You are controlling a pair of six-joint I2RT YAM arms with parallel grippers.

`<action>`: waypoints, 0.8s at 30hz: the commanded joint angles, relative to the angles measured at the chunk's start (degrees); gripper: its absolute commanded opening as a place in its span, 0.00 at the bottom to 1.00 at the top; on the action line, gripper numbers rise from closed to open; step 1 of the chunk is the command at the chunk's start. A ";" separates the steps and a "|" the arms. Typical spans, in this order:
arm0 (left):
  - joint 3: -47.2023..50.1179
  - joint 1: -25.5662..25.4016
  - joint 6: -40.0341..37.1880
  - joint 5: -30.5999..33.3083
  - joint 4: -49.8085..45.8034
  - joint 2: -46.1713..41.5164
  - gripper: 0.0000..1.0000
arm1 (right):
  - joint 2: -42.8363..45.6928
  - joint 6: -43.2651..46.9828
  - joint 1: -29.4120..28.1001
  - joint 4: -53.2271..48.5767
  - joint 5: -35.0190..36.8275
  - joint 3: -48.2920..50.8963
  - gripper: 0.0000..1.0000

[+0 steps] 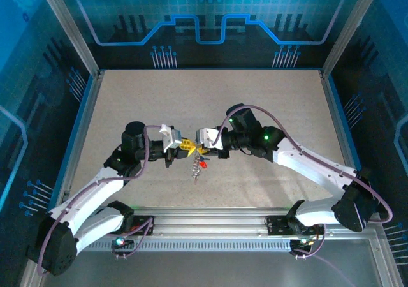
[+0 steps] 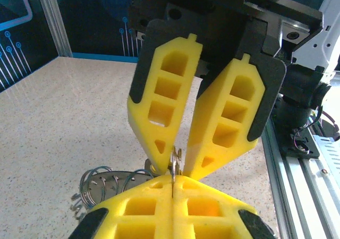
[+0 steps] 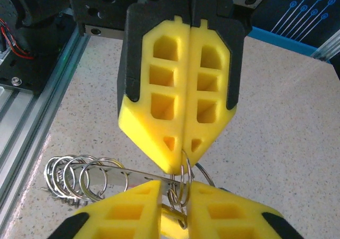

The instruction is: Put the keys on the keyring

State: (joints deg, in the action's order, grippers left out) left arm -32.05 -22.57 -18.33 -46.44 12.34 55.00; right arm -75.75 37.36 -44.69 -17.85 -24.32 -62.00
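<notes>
Right wrist view: left end effector [image 3: 182, 160] clamps the keyring [image 3: 185, 181]; right end effector [image 3: 174, 192] sits nearly closed around it, grip unclear. Likely mid-threading; next calls for steady counter-hold.

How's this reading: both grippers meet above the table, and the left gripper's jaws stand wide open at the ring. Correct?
No: the left gripper is shut, its fingers pressed together on a silver ring, as the right wrist view shows. It does meet the right gripper above the table.
</notes>
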 commanded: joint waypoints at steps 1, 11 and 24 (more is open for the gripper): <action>0.22 -0.07 -0.45 -3.33 4.06 -0.85 0.00 | 0.86 -1.29 -0.23 1.54 -1.25 1.11 0.16; -6.09 -0.14 -9.86 -2.77 -14.54 0.40 0.37 | 0.60 0.24 -0.16 -1.68 -0.38 -0.36 0.00; -9.58 -1.14 -15.50 -0.16 -22.35 1.42 0.28 | -1.07 1.72 -0.99 -5.38 0.79 -2.87 0.00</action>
State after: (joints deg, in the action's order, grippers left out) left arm -40.03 -23.09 -30.48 -46.30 -6.98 56.25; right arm -76.53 38.63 -45.06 -23.18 -23.11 -62.70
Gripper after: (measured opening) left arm 0.279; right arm 0.061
